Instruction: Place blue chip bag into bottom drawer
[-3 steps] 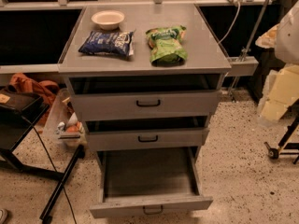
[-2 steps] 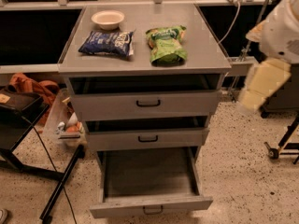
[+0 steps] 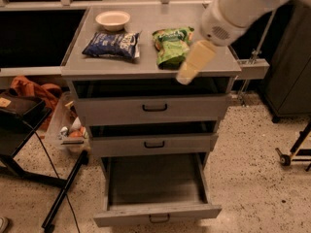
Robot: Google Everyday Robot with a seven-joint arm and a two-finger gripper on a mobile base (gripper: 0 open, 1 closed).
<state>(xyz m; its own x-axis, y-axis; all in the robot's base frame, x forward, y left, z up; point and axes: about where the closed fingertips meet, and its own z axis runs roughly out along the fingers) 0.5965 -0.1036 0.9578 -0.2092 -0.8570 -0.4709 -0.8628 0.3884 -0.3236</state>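
Observation:
The blue chip bag (image 3: 112,44) lies flat on the left half of the grey cabinet top (image 3: 146,67), in front of a bowl. The green snack bag (image 3: 171,44) lies to its right. The bottom drawer (image 3: 155,191) is pulled wide open and has nothing in it. The two shallower drawers above are slightly ajar. My gripper (image 3: 193,64) comes in from the upper right as a blurred pale shape, hovering over the cabinet top's front right part, just right of the green bag and well right of the blue bag.
A pale bowl (image 3: 112,19) stands at the back left of the cabinet top. A dark stand with a cable (image 3: 29,144) and a bin of small items (image 3: 70,132) sit left of the cabinet. A dark cabinet (image 3: 291,62) and wheeled legs (image 3: 291,154) are at the right.
My arm has swung in from the far right edge leftward, to above the cabinet top's right front. The bags and drawers have not moved.

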